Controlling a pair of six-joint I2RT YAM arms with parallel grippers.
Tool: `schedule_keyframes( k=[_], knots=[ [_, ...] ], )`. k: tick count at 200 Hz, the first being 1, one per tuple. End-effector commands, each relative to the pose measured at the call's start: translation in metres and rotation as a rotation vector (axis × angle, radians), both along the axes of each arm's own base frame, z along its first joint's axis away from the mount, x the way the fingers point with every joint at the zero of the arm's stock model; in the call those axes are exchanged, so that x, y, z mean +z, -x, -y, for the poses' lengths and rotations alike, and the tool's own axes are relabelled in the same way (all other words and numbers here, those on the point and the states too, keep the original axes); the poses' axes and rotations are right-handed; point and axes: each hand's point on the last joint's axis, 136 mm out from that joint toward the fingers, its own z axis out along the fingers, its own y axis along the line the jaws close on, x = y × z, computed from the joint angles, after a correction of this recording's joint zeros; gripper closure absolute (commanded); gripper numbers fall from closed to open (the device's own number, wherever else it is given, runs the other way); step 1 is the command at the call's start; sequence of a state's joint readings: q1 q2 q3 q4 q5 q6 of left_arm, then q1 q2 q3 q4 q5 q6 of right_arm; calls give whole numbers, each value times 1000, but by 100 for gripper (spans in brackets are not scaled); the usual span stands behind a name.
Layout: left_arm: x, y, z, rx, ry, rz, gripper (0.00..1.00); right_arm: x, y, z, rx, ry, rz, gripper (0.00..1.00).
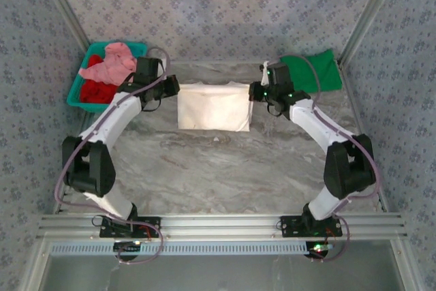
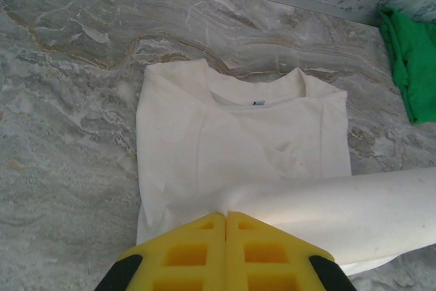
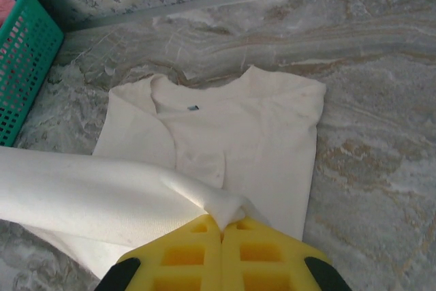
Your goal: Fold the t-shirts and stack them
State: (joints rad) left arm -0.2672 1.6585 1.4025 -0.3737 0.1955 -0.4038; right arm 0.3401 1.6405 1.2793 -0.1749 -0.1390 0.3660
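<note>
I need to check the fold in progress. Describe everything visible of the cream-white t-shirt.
The cream-white t-shirt is soft, faintly wrinkled cloth lying flat on the marbled table. Its sides are folded in to make a rectangle, and its collar, with a small label inside, points toward the far wall. The left gripper and right gripper are each shut on one end of a cloth edge, which stretches taut between them above the rest.

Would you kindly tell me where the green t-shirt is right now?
In the top view the green t-shirt lies at the far right corner of the table, beyond the right gripper and right of the cream t-shirt.
</note>
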Motion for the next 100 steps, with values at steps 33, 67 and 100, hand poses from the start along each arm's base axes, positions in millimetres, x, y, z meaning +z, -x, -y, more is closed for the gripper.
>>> schedule_keyframes(
  k=[33, 67, 100],
  knots=[
    [4, -83, -12, 5, -59, 102, 84, -12, -70, 4, -20, 10, 21, 83],
    [0, -154, -32, 55, -150, 95, 40, -31, -135, 11, -44, -23, -65, 53],
    [26, -136, -12, 40, -131, 144, 42, -1, -114, -1, 16, -9, -14, 50]
  ],
)
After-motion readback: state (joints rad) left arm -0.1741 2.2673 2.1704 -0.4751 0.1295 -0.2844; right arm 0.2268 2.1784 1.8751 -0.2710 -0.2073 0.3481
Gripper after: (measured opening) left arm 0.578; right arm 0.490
